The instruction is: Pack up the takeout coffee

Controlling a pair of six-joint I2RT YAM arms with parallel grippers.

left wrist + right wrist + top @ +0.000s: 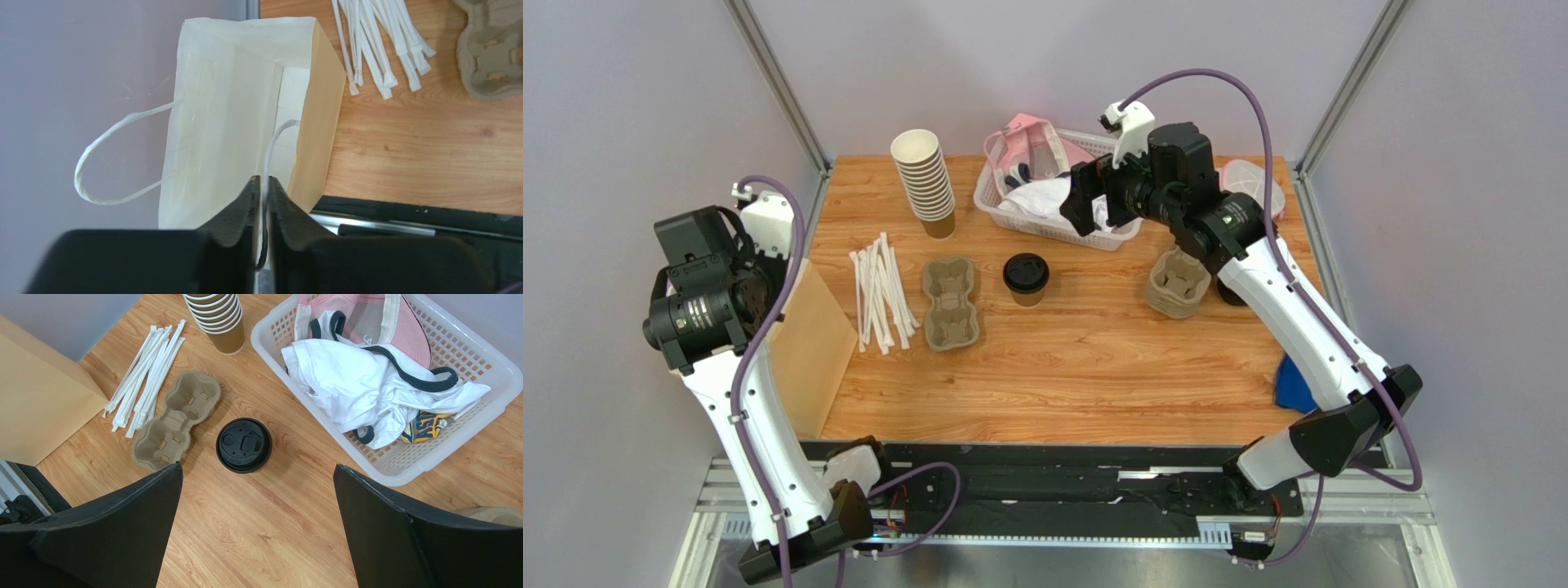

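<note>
The takeout coffee [1026, 278], a kraft cup with a black lid, stands upright mid-table; it also shows in the right wrist view [244, 445]. My right gripper [1091, 203] hovers high above the basket's front edge, open and empty, and the cup lies ahead of its wide-spread jaws [257, 473]. My left gripper [263, 185] is shut on the white twisted handle [274, 144] of a kraft paper bag [233, 110], whose mouth is open. The bag [813, 343] stands at the table's left edge; the left fingertips are hidden in the top view.
A stack of lidless cups [925, 181] stands at the back. Wrapped straws [879, 292] and a pulp cup carrier [951, 303] lie left of the coffee. A white basket [994, 203] of clothes stands at the back middle, and a second carrier [1177, 284] lies on the right. A blue object [1293, 382] sits at the right edge.
</note>
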